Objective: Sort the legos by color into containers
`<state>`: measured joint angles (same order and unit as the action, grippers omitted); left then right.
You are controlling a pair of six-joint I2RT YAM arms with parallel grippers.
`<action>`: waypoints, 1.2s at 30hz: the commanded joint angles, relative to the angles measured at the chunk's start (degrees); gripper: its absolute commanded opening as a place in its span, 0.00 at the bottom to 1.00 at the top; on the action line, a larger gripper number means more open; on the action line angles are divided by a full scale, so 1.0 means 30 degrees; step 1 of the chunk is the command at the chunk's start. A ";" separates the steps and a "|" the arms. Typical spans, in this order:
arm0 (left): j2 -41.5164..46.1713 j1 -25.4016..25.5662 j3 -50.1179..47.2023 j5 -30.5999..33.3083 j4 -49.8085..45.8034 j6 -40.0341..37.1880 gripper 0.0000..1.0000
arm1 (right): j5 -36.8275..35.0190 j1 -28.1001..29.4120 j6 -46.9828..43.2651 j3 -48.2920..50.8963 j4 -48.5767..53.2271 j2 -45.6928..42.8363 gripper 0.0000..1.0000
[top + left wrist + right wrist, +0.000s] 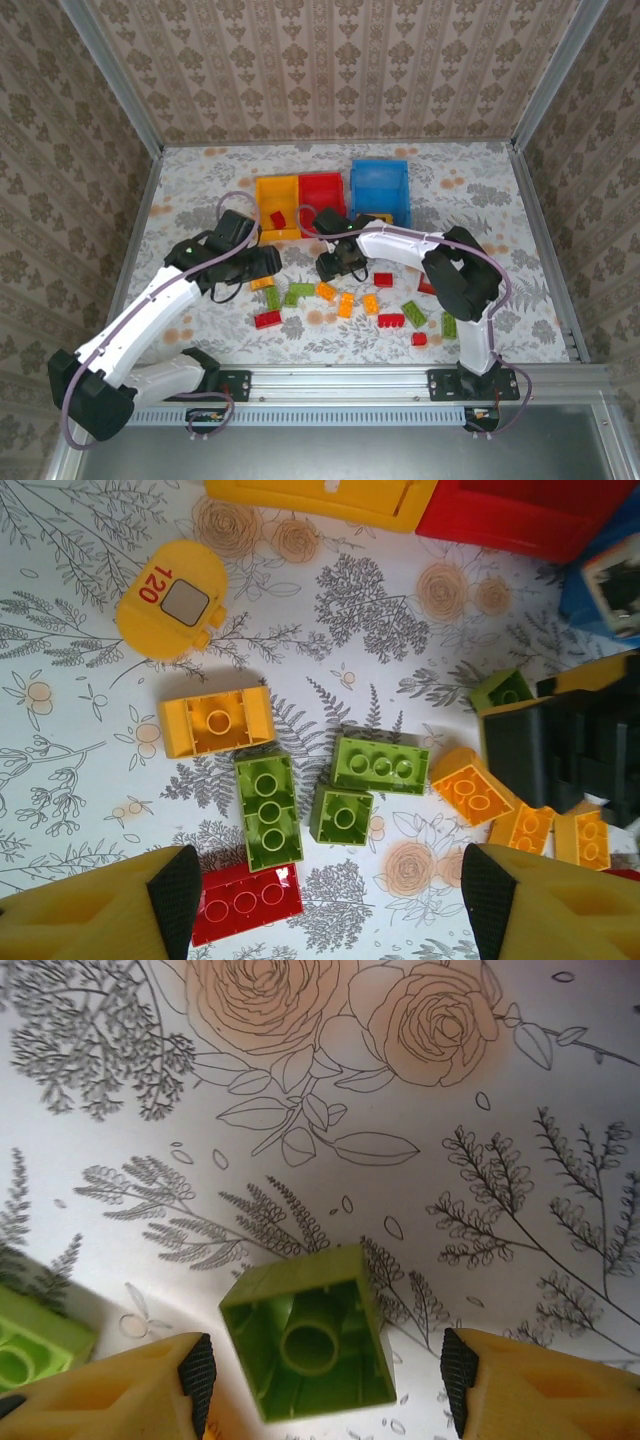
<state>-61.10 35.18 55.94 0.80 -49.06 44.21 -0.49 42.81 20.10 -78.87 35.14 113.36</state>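
Left gripper (330, 892) is hovering released, a red lego (245, 915) lying between its jaws beside one fingertip. Right gripper (327, 1375) is straddling an upturned green lego (310, 1345), jaws parted, not yet clamping. It should be centring before squeezing.

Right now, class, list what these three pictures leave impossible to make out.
Top view: whatever lies under the right gripper, hidden by it.
Left wrist view: orange bricks, partly behind that gripper.
Right wrist view: an upturned green brick, cut off by the left edge.
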 commanded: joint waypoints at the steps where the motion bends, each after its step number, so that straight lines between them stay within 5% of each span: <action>1: 0.0440 0.0018 -0.0049 -0.0244 0.0244 0.0437 0.72 | -0.0655 0.0154 0.0441 -0.1196 0.0922 0.0811 0.61; 8: 0.1204 0.0022 0.0035 -0.0069 0.0021 0.0419 0.72 | -0.0772 0.0338 0.0566 -0.2165 0.1238 0.1036 0.33; 14: 0.1734 0.0022 0.0448 0.0000 0.0677 0.0287 0.72 | -0.2089 0.0406 0.0501 -0.4393 0.1558 -0.0106 0.28; 25: 0.1408 0.0051 0.0811 0.0339 0.0976 0.0382 0.72 | -0.2705 -0.1152 0.0871 -1.1021 0.3290 0.4296 0.32; 36: 0.0002 -0.0410 0.0451 -0.0077 -0.1442 0.1121 0.72 | -0.2473 -0.1337 0.0357 -1.3846 0.4428 0.5668 0.56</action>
<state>-61.34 34.54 57.39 1.04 -50.00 45.78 -7.14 38.20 21.39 -117.69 45.93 131.94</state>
